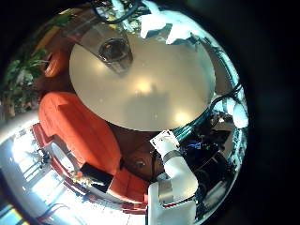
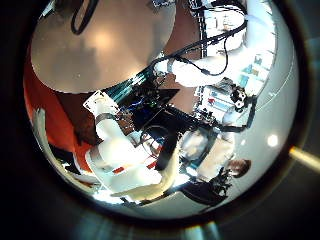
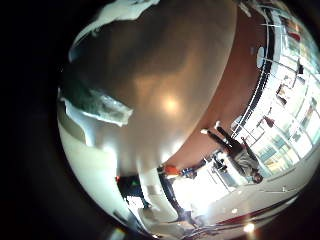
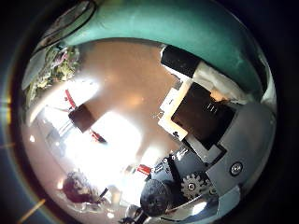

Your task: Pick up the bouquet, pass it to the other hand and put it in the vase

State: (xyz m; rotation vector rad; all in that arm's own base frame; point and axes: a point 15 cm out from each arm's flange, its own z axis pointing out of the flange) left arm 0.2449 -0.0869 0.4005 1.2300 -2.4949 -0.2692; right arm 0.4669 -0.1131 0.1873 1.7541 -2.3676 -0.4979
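The bouquet [image 3: 95, 100], flowers and leaves in a paper wrap, is held in my right hand above the round table [image 3: 170, 90]. Its blooms [image 4: 56, 61] also show at the rim of the right thumb side view. My right hand [image 4: 201, 107] hovers over the table with fingers [image 4: 187, 65] closed around the bouquet. The clear glass vase [image 1: 116, 52] stands upright near the table's edge [image 1: 141, 124], far below my left hand. Only fingertips [image 1: 159, 23] of my left hand show at the view's rim; they are straight and hold nothing.
A sofa [image 1: 80, 131] stands close beside the table. Leafy plants [image 1: 28, 66] grow past the table's edge near the vase. My left arm [image 2: 120, 160] rises beside the table, with equipment [image 2: 165, 110] behind it.
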